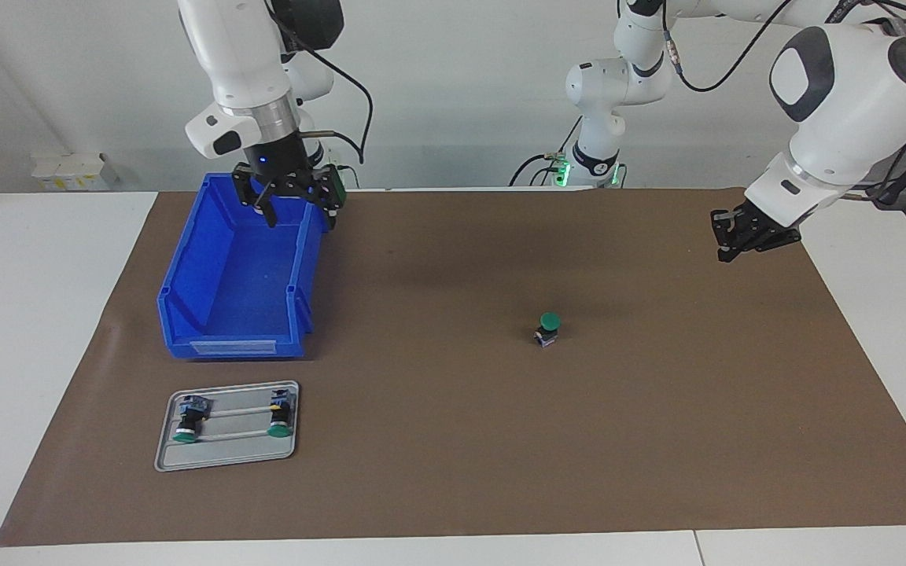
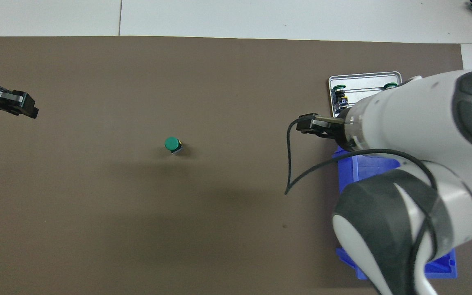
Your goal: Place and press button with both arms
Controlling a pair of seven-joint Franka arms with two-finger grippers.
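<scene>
Right arm's white body hid most of the blue plastic bin (image 2: pixel 348 157) overhead. Green-capped push-button (image 1: pixel 549 328) stood upright on the brown tabletop mat (image 1: pixel 453 440), well apart from both: right gripper (image 1: pixel 292 203) spread wide over the mat beside the bin; left gripper (image 1: pixel 736 236) aloft, opening unreadable

A white counter (image 1: pixel 44 314) carries a wide brown mat (image 1: pixel 453 440). A plain pale wall (image 1: pixel 453 94) rises at the robots' end, evenly lit, with soft shadows on the mat.
</scene>
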